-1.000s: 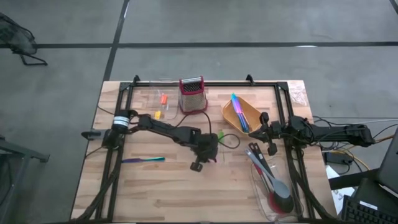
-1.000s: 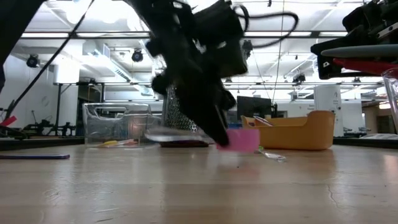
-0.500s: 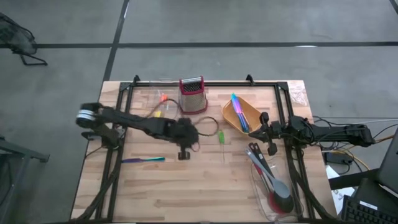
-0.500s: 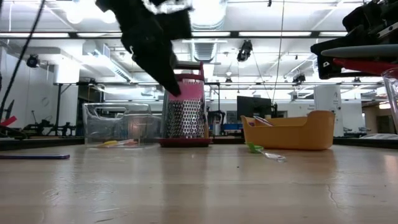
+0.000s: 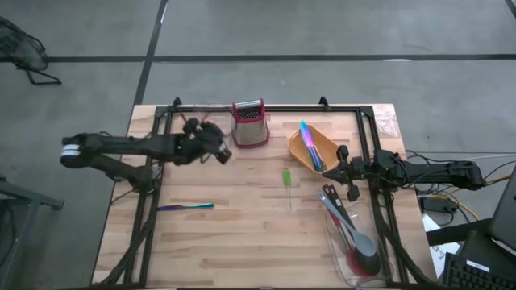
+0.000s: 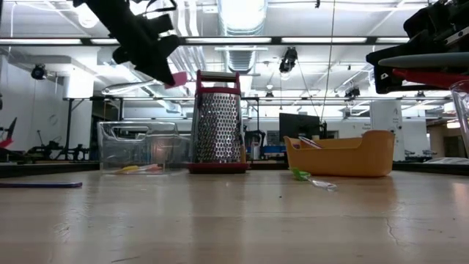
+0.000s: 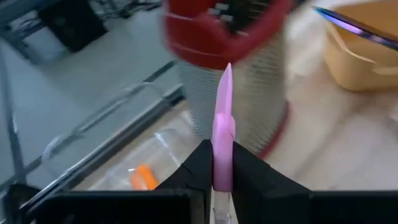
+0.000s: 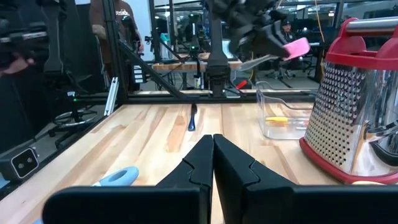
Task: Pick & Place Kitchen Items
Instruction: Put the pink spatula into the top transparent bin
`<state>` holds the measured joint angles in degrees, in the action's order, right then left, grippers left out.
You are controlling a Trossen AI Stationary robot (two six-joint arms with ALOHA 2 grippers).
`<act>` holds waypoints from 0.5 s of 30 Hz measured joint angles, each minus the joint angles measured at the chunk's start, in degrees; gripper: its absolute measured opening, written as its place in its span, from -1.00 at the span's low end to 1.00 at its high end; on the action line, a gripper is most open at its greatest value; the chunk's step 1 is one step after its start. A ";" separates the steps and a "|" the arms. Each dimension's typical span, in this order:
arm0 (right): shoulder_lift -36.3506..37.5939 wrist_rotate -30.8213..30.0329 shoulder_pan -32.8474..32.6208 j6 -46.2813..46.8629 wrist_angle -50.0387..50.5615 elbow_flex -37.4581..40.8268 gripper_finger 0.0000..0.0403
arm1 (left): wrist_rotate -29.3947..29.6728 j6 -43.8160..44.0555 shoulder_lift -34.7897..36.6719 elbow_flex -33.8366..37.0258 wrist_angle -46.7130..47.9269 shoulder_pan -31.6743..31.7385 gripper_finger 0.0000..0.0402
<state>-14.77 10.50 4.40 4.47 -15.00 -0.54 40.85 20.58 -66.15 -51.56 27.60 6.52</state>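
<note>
My left gripper (image 5: pixel 222 154) is shut on a small pink piece (image 7: pixel 222 127) and hangs in the air just left of the red-topped steel grater (image 5: pixel 249 122), beside a clear bin (image 5: pixel 205 133) that holds orange and yellow pieces. The pink piece also shows in the low view (image 6: pixel 176 78) and the right wrist view (image 8: pixel 296 47). My right gripper (image 5: pixel 347 174) is shut and empty at the table's right, by the orange tray (image 5: pixel 300 155). A green-handled utensil (image 5: pixel 286 178) and a blue and purple utensil (image 5: pixel 185 207) lie flat on the table. My left gripper pinches the pink piece's near end (image 7: pixel 221 171) between its two fingers. The rest of the piece sticks out past the fingertips. The fingers come from the table's left, slanting down. The piece is lifted clear of the table, above the bin's height.
The orange tray holds blue and purple utensils (image 5: pixel 310 143). A clear bin (image 5: pixel 337 246) at the near right holds long black and grey spoons (image 5: pixel 348 225). Bare wood lies at the table's middle and near left. A black frame rail runs round the table.
My left gripper has risen from the middle of the table with the pink piece and swung toward the table's left and far side, up to the grater and the clear bin. The pink piece has been lifted clear of the table. My right arm has kept still.
</note>
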 joint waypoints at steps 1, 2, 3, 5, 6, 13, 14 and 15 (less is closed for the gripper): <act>0.00 0.00 0.00 0.00 0.00 0.00 -0.96 | 0.02 0.08 0.76 0.44 -0.13 1.58 -0.81; -0.02 0.00 0.00 0.00 0.00 0.00 -0.96 | 0.15 0.13 1.31 1.01 -0.35 3.14 -0.81; -0.04 0.00 0.00 0.00 0.00 0.00 -0.96 | 0.58 0.19 1.76 1.69 -0.75 4.75 -0.80; -0.04 0.00 0.00 0.00 0.00 0.00 -0.96 | 1.19 0.36 2.08 3.03 -2.45 7.90 -0.78; -0.03 0.00 0.00 0.00 0.00 -0.01 -0.96 | 0.57 0.11 2.16 3.55 -3.45 9.52 -0.77; -0.03 0.00 0.00 0.00 0.00 0.00 -0.96 | -8.92 -3.06 1.44 6.86 -13.32 19.85 -0.79; -0.02 -0.01 0.00 0.00 0.00 0.00 -0.96 | -9.84 -3.13 1.35 7.13 -14.24 21.08 -0.80; -0.03 0.00 0.00 0.00 0.00 0.00 -0.96 | -10.27 -3.19 1.23 7.49 -14.98 22.20 -0.81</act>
<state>-14.80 10.50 4.40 4.47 -15.00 -0.54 30.58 17.39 -64.92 -44.07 12.63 28.71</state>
